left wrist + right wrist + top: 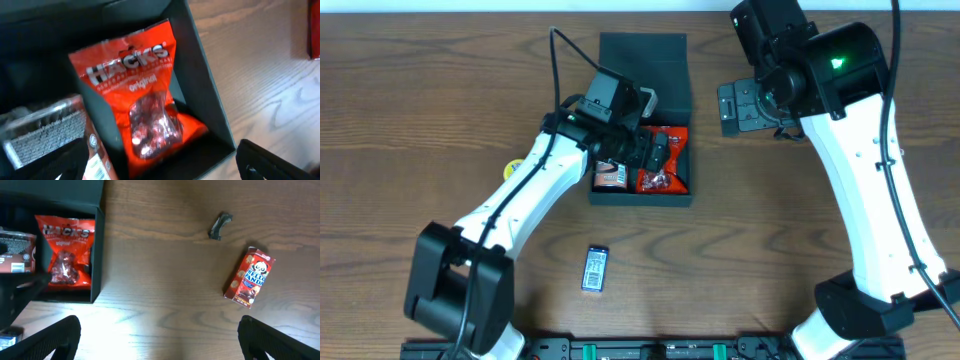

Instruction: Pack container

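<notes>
Overhead: container (642, 60) upper centre, lid open. Left gripper (642, 150) over it, jaws wide apart, holding nothing. Right gripper (748, 108) upper right, wide apart, empty. Small packet (595, 268) on table, lower centre.
Left wrist: Hacks bag (145, 95) and second snack packet (45, 132) inside container.
Right wrist: Hello Panda box (248, 276) on table, right of frame.
Judgement: about half packed; at least three items left, lid to close.

container (642, 60): matte teal-black, plain, as I see it
Hacks bag (127, 65): bright red, white lettering, clear window
Hello Panda pack (248, 276): red, darker lower end
table (770, 250): my feed shows brown wood grain
</notes>
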Robot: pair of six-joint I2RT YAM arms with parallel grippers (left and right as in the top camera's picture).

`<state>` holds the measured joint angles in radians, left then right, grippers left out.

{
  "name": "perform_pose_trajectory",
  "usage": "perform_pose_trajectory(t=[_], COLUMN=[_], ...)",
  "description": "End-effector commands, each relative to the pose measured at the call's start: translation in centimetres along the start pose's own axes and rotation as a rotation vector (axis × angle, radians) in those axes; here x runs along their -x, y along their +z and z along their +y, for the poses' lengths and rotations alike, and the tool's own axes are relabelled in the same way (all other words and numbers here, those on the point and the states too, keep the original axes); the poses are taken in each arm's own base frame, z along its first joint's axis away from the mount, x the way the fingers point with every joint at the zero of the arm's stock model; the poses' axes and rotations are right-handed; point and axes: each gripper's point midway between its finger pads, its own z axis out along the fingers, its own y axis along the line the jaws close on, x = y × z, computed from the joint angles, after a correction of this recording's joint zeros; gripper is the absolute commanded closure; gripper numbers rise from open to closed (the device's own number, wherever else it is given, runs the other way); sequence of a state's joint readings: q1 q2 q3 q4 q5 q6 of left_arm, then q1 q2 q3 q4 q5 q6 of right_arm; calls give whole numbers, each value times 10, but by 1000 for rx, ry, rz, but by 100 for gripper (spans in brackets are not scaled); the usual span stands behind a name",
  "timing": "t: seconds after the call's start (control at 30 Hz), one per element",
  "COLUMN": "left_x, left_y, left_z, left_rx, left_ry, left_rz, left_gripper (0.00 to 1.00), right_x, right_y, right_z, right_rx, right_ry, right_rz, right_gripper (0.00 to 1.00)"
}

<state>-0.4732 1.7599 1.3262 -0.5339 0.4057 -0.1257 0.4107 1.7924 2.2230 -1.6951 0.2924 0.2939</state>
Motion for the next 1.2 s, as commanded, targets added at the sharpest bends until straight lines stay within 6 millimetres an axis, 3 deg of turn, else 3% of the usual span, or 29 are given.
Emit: perform_pose_trajectory(t=[0.0, 0.27, 0.6, 0.8, 1.03, 1.17], left_x=[5, 20, 40, 39, 24, 18], left_y=[13, 34, 26, 31, 51, 53], left_z=[5, 26, 68, 69, 68, 67], left_rx=[-2, 40, 76, 72, 49, 50], left_ry=[14, 6, -66, -68, -80, -86], left_rz=[-7, -55, -125, -120, -60, -38], left_gripper=[5, 5, 5, 5, 5, 5], right_x=[1, 0, 0, 0, 0, 0], right_y=[1, 1, 1, 1, 1, 1], right_z=[-6, -6, -5, -5, -5, -6], right_rx=[-21, -20, -17, -17, -17, -18], right_ry=[-3, 8, 58, 74, 75, 75], right_rz=[-1, -1, 0, -1, -1, -1], right_gripper=[1, 1, 1, 1, 1, 1])
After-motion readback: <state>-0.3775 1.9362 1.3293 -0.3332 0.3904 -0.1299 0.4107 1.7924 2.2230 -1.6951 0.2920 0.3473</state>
